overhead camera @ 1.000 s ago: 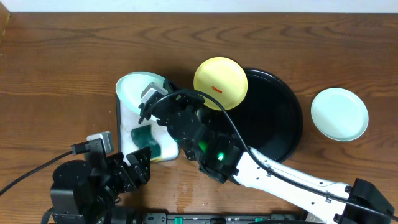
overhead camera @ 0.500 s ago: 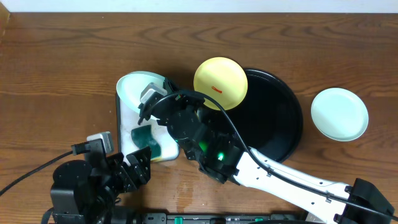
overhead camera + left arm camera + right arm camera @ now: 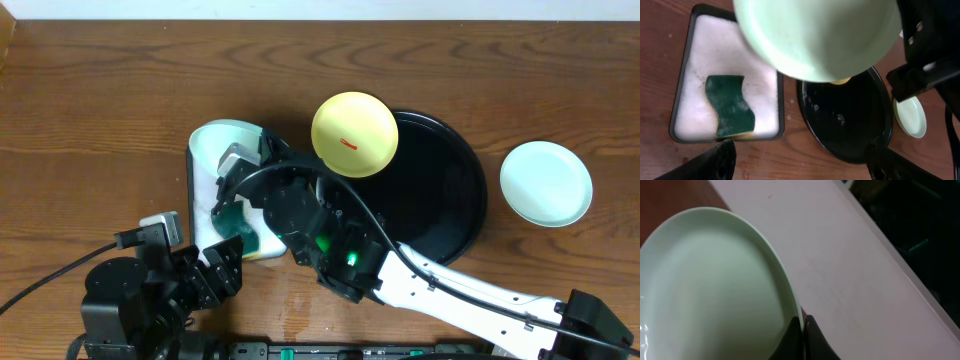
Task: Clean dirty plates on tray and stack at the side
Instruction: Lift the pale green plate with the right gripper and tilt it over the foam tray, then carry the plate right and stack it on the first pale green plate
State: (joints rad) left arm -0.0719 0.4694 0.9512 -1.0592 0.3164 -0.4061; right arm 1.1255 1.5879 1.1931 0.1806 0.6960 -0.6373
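My right gripper (image 3: 802, 337) is shut on the rim of a pale mint-green plate (image 3: 715, 285). In the overhead view that plate (image 3: 220, 145) hangs tilted over the white tray, with the right gripper (image 3: 240, 160) at its near edge. From the left wrist the same plate (image 3: 815, 35) fills the top of the view. A pale yellow plate (image 3: 355, 133) with a small red smear rests on the left rim of the black tray (image 3: 440, 190). Another mint-green plate (image 3: 545, 183) lies on the table to the right of the tray. My left gripper (image 3: 215, 270) stands open near the front edge, holding nothing.
A white, dark-rimmed rectangular tray (image 3: 715, 50) full of foam holds a green sponge (image 3: 730, 105), seen from overhead as the sponge (image 3: 235, 215) under the right wrist. The right arm (image 3: 450, 290) crosses the front of the table diagonally.
The right arm has shifted slightly left and nearer over the white tray, still holding the mint-green plate. The left arm has not moved.
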